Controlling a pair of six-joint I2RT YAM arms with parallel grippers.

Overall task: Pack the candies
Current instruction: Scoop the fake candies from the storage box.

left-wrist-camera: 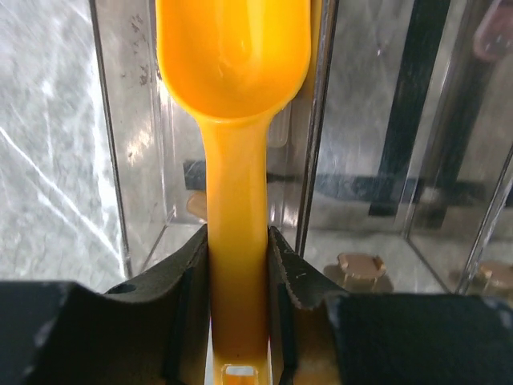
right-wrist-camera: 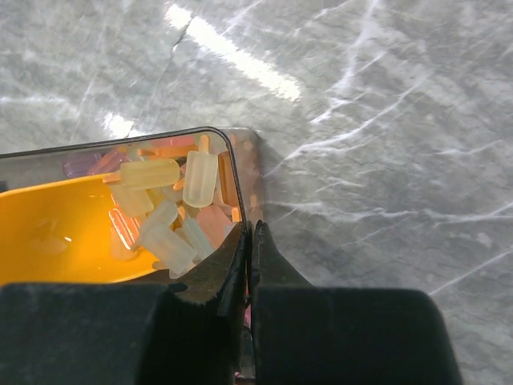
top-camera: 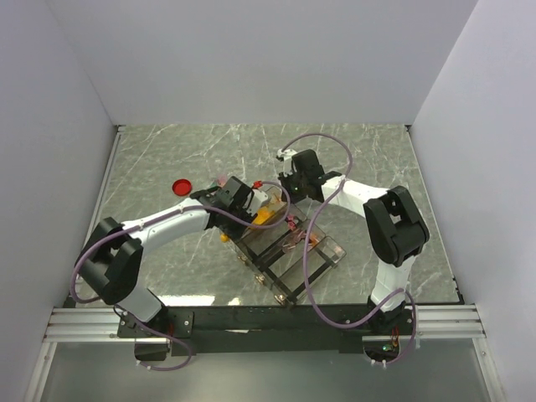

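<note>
At mid counter (top-camera: 167,159), left claw (left-wrist-camera: 239,245) is clenched on the yellow scoop (left-wrist-camera: 234,64) handle, scoop bowl down inside the clear tub (right-wrist-camera: 236,184). Right claw (right-wrist-camera: 250,241) is pinched tight on the tub's thin rim. Candies (right-wrist-camera: 200,178) are mostly piled in the tub against the scoop bowl, pale, pink and orange. A few lie in compartments of the clear divided box (top-camera: 293,264) just beside the tub. Red lid (top-camera: 181,186) lies apart, left of the left claw.

A robot lab test cell: blank white walls (top-camera: 67,84) enclosing a marble-patterned table (top-camera: 209,151) with aluminium rails (top-camera: 84,322)
</note>
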